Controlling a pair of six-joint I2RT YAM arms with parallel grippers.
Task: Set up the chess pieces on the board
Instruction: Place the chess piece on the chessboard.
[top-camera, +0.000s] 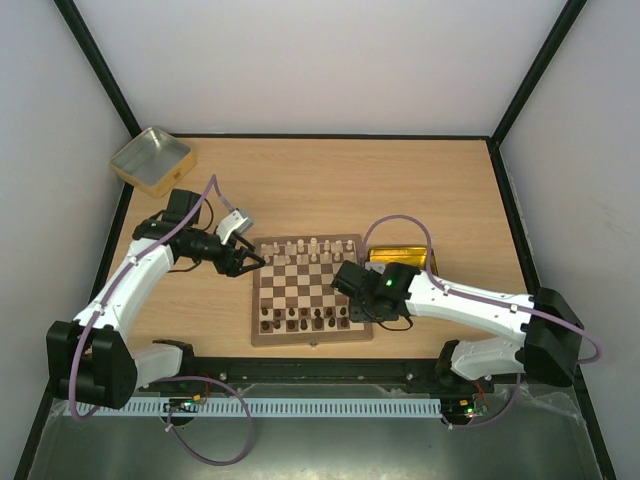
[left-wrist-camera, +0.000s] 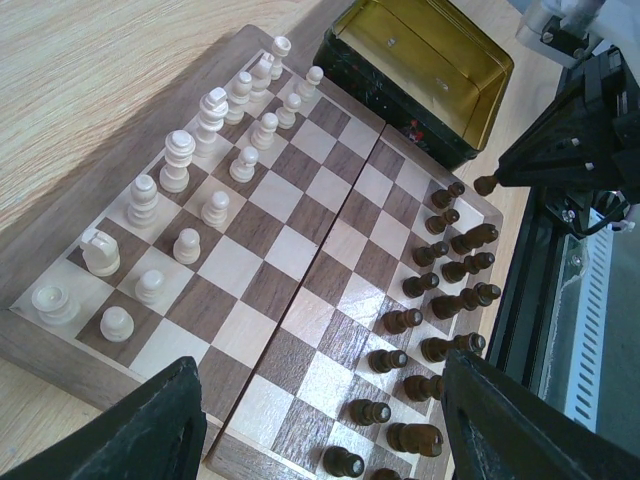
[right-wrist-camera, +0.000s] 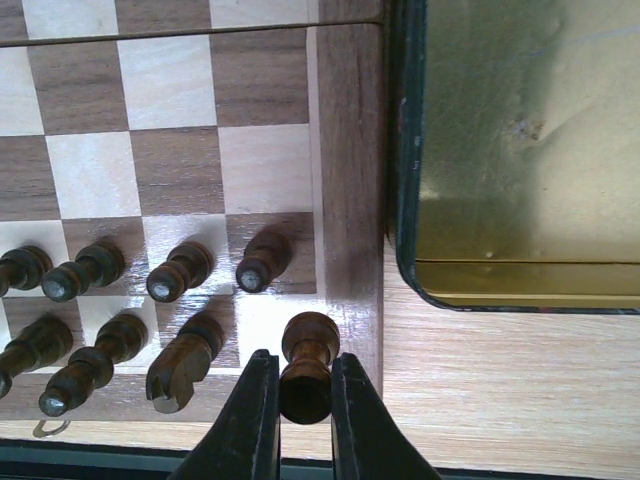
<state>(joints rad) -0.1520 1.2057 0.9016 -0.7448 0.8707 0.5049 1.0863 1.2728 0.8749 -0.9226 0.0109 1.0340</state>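
The board (top-camera: 310, 290) lies mid-table, cream pieces (top-camera: 303, 248) along its far rows and dark pieces (top-camera: 300, 318) along its near rows. My right gripper (right-wrist-camera: 304, 395) is shut on a dark piece (right-wrist-camera: 306, 365) and holds it over the board's near right corner square. In the top view the right gripper (top-camera: 352, 283) hangs over that corner. My left gripper (top-camera: 250, 263) is open and empty at the board's far left corner. The left wrist view shows the board (left-wrist-camera: 290, 290), the cream pieces (left-wrist-camera: 180, 205) and the dark pieces (left-wrist-camera: 440, 290) between its spread fingers (left-wrist-camera: 130, 430).
A gold tin (top-camera: 403, 258) lies against the board's right side; it also shows in the right wrist view (right-wrist-camera: 520, 150) and left wrist view (left-wrist-camera: 425, 75). A second open tin (top-camera: 151, 160) sits at the table's far left corner.
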